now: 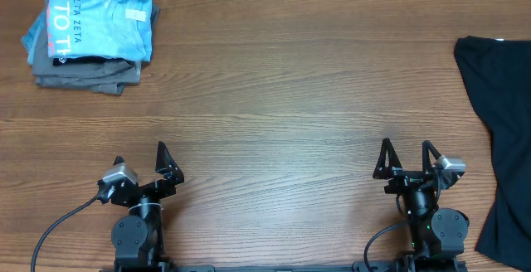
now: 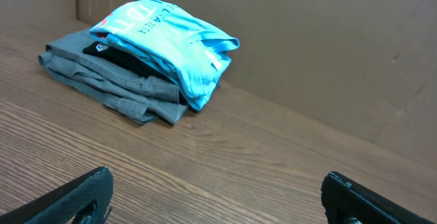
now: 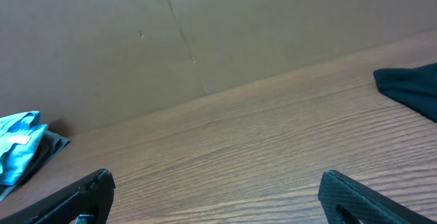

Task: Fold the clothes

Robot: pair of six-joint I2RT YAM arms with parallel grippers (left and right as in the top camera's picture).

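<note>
Partly off-frame: black T-shirt (image 1: 510,123)

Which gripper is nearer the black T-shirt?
Right. The right gripper sits near the black T-shirt, not touching; the left gripper is far off on the other side.

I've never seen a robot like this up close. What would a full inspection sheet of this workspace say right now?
Surface: wooden table, grain running left to right.
Job's things: black T-shirt lies unfolded at the right edge, partly out of view.
Clutter: light blue T-shirt, folded, on top of grey folded garments in the far left corner.
Hands: left hand and right hand are both open and hold nothing, at the near edge.
Cables: left cable trails from the left arm; right cable loops by the right arm's base.
Surroundings: brown cardboard wall behind the table.
</note>
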